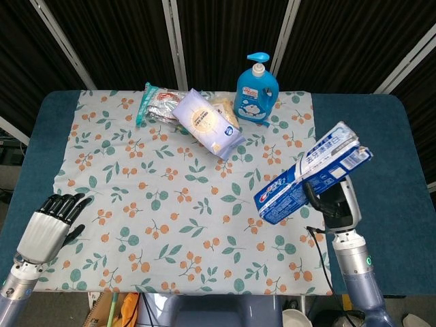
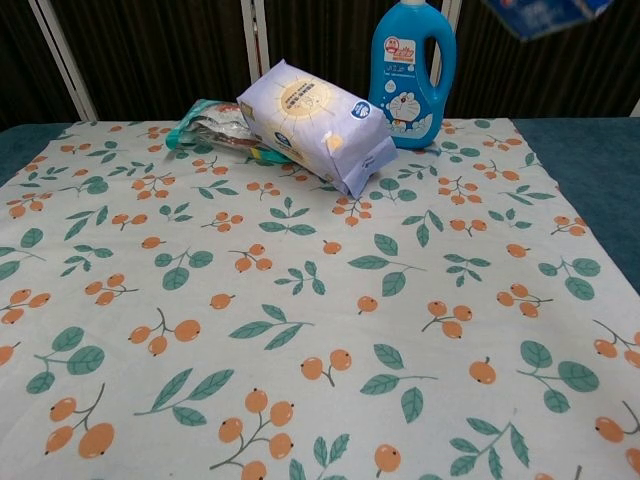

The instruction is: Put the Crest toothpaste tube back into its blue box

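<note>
- The right hand (image 1: 335, 202) holds the blue Crest box (image 1: 310, 174) in the air, tilted, above the right side of the flowered cloth (image 1: 136, 204).
- The left hand (image 1: 49, 226) rests at the near left, fingers spread, holding nothing.
- The toothpaste tube is not visible; perhaps it is already inside the box, I cannot tell.
- Judging from this, closing the box or putting it down may be left.

Head view looks steeply down; chest view sits low, nearer, sharing the floral cloth (image 1: 170, 197).
</note>
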